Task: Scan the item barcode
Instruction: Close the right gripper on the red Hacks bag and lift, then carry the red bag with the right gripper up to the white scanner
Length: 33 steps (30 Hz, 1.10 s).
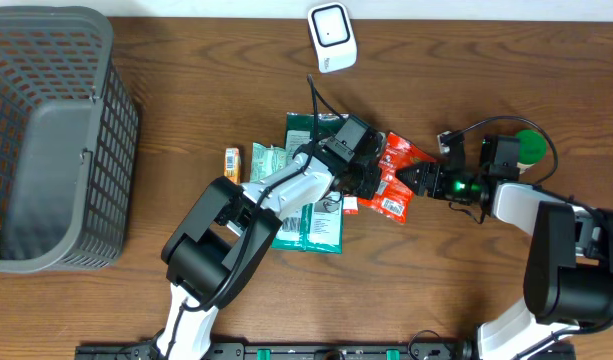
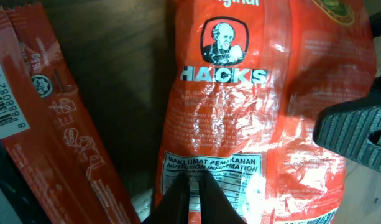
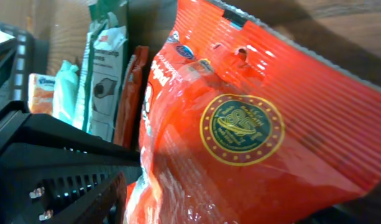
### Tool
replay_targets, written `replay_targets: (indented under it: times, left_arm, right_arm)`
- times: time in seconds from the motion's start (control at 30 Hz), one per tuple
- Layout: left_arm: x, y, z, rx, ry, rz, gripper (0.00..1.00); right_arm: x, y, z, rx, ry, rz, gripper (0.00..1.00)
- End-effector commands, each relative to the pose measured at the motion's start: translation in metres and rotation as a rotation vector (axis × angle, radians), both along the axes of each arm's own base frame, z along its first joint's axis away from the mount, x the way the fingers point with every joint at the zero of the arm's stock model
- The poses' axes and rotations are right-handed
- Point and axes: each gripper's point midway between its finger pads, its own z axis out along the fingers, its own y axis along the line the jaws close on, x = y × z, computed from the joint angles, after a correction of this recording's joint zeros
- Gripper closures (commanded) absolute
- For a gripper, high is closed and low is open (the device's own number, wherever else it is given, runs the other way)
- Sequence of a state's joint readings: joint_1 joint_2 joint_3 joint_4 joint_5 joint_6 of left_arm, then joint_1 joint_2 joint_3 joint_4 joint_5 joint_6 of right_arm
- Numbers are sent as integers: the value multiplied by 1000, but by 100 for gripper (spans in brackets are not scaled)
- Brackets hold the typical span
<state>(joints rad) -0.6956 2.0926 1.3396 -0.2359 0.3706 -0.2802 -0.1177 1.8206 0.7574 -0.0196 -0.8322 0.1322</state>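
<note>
Is at the red-orange plastic Hacks sweet bag point(image 2: 240, 124) by its printed panel, left pincer point(image 2: 191, 186) shut and empty over the film, probably to steady it beside the flat green packets point(image 1: 311, 228) on the wooden bench point(image 1: 186, 120). Right pincer point(image 1: 418, 178) against the bag's opposite edge: clamped or loose, cannot tell. Has yet to reach the white boxy scanner point(image 1: 331, 37), well apart, far back.

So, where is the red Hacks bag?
In the overhead view, the Hacks bag is right of centre, between the left pincer and the right pincer, with green packets to its left.
</note>
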Motion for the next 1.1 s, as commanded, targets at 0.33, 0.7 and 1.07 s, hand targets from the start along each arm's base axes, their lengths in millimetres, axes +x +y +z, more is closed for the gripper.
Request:
replay_targets:
  times: [0.33, 0.7, 1.07]
  left_arm:
    - [-1, 19, -27, 102, 11, 17, 90]
    - [8, 16, -8, 70, -26, 27, 85]
    - [34, 53, 169, -128, -273, 142, 60]
  right_arm:
    - [-11, 12, -19, 91, 51, 35, 52]
    - [-5, 11, -15, 89, 13, 38, 83]
    - [17, -2, 73, -33, -154, -5, 99]
